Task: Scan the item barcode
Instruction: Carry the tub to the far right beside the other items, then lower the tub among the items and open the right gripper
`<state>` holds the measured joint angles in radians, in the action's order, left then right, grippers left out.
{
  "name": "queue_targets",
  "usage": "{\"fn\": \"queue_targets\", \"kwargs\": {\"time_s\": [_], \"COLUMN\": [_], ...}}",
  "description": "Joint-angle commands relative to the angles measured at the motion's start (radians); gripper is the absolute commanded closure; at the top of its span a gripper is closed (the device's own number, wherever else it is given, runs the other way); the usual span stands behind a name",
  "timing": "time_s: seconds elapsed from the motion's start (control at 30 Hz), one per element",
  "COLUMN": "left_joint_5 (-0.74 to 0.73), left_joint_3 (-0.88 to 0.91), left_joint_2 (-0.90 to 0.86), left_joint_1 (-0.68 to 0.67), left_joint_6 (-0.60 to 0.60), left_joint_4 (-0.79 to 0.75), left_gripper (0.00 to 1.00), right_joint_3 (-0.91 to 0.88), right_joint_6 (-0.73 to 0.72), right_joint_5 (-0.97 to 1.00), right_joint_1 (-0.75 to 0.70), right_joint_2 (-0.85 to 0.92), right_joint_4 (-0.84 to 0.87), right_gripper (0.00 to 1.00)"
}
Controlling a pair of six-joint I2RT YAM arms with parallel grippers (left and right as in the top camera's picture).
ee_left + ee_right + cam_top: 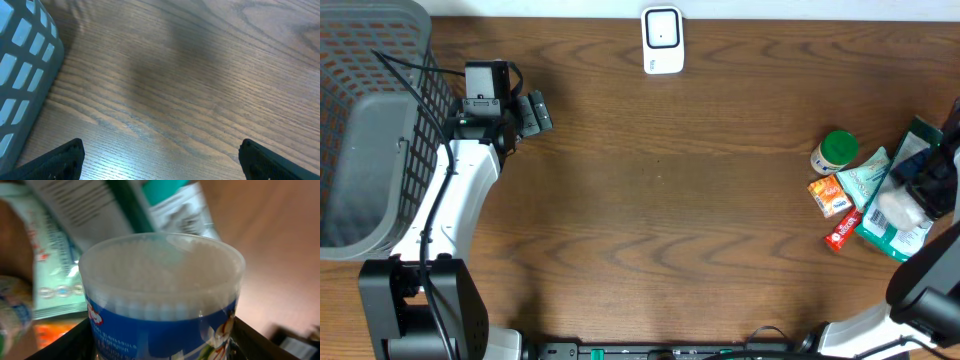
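Observation:
A round clear tub of cotton swabs (160, 280) with a blue label fills the right wrist view. My right gripper (160, 342) is shut on it, one dark finger (67, 342) on each side of the tub. Overhead, this gripper (923, 190) hovers over the pile of goods at the right edge, and the tub's white top (898, 210) shows beside it. A white barcode scanner (662, 40) stands at the table's far edge, centre. My left gripper (533, 112) sits open and empty near the basket, with only bare wood between its fingertips (57, 160).
A grey mesh basket (360, 150) occupies the left side, its wall (22, 75) close to the left gripper. By the right gripper lie a green-lidded jar (835, 150), an orange packet (830, 196), a red bar (842, 231) and teal packets (865, 180).

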<state>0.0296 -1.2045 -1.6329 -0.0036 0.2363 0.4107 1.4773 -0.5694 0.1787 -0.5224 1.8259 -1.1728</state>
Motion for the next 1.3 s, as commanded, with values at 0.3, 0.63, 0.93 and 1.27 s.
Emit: {"fn": "queue_targets", "kwargs": {"time_s": [0.3,0.63,0.93,1.27], "left_joint_5": [0.009,0.009,0.009,0.009], "left_joint_3": [0.010,0.010,0.010,0.010], "left_joint_2": [-0.014,-0.014,-0.014,-0.014], "left_joint_1": [0.005,0.005,0.005,0.005], "left_joint_6": [0.005,0.005,0.005,0.005], "left_joint_4": [-0.002,-0.002,-0.002,-0.001], "left_gripper": [0.02,0.02,0.02,0.02], "right_joint_3": [-0.005,0.011,0.125,0.198], "right_joint_6": [0.061,0.148,0.248,0.261], "right_joint_5": [-0.190,-0.247,-0.274,-0.275], "right_joint_1": [0.008,0.006,0.006,0.007], "right_joint_2": [0.112,0.110,0.110,0.110], "right_joint_4": [0.078,0.045,-0.103,-0.201], "right_gripper": [0.74,0.01,0.01,0.01]}}
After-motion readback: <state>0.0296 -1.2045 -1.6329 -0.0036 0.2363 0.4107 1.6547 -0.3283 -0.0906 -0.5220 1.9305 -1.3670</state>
